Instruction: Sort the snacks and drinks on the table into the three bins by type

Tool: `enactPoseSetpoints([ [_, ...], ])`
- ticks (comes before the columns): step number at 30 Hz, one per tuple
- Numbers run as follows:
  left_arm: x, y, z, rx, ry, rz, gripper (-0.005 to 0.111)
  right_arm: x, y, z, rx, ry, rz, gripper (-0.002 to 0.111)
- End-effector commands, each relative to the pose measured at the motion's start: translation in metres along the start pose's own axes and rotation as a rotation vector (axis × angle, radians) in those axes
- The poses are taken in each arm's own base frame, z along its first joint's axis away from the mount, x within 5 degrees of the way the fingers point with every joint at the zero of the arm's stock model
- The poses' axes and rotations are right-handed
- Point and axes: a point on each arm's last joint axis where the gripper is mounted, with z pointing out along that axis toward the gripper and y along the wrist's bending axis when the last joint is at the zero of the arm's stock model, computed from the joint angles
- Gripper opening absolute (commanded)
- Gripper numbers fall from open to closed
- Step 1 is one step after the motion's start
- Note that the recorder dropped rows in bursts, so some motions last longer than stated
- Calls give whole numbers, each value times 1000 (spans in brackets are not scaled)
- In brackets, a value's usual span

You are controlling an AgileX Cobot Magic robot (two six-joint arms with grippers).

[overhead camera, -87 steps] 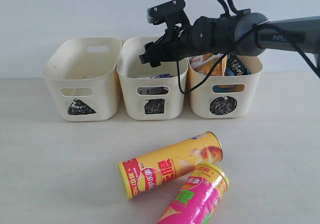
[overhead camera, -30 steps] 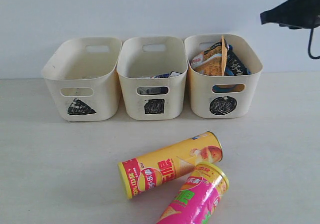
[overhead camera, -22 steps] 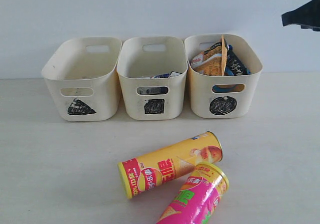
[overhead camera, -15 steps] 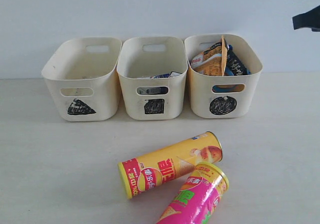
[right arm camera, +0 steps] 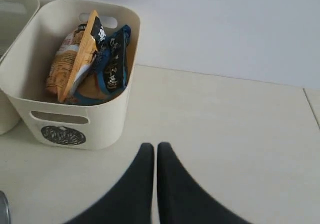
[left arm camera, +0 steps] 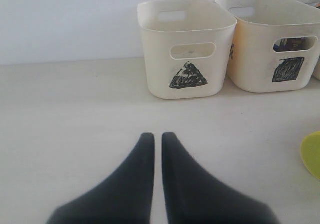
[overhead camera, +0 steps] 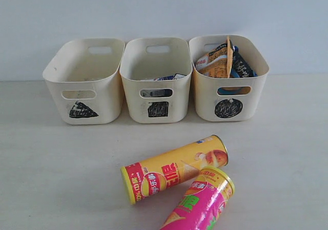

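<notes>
— Two crisp tubes out on the worktop (overhead camera: 61, 163), both lying on their sides: the yellow tube (overhead camera: 174, 168) slanted across the front, the pink tube (overhead camera: 200, 202) just nearer us, its lidded end touching the yellow one.
— And the triangle bin (overhead camera: 56, 94) shows nothing inside from here, so that's my guess for their home. Next door the square bin (overhead camera: 134, 102) has a blue-and-white carton (overhead camera: 165, 78) peeking up, and the circle bin (overhead camera: 205, 104) holds the orange-brown bag (overhead camera: 215, 63) and the blue-black bag (overhead camera: 241, 66), stood on edge.
— How will those tubes handle?
— Stiff card walls, light I'd reckon, glossy so slippery, and round, so they'll roll if nudged. Take hold across the middle of the barrel, not at the lid. Yellow first; pink rests against it and may shift.
— Looks?
— Yellow with a red band and a crisp picture; pink with green lettering, its near end cut off from view.
— Claws?
— Both pinched together with nothing in them: the left claw (left arm camera: 157, 136) pointing toward the triangle bin, the right claw (right arm camera: 155, 146) toward bare table, with the circle bin off to its left
</notes>
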Motion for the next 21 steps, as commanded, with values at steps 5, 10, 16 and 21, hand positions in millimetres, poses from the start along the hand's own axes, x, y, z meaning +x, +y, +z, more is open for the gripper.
enactPoseSetpoints([
  [5, -2, 0, -1, 0, -14, -16, 4, 30, 8, -47, 2, -83, 58, 0],
  [10, -2, 0, -1, 0, -12, -16, 4, 42, 12, -71, 1, -160, 88, 0],
  [16, -2, 0, -1, 0, -12, -16, 4, 55, 17, -95, -7, -205, 83, 0],
  [21, -2, 0, -1, 0, -12, -16, 4, 71, 22, -111, -24, -217, 81, 0],
])
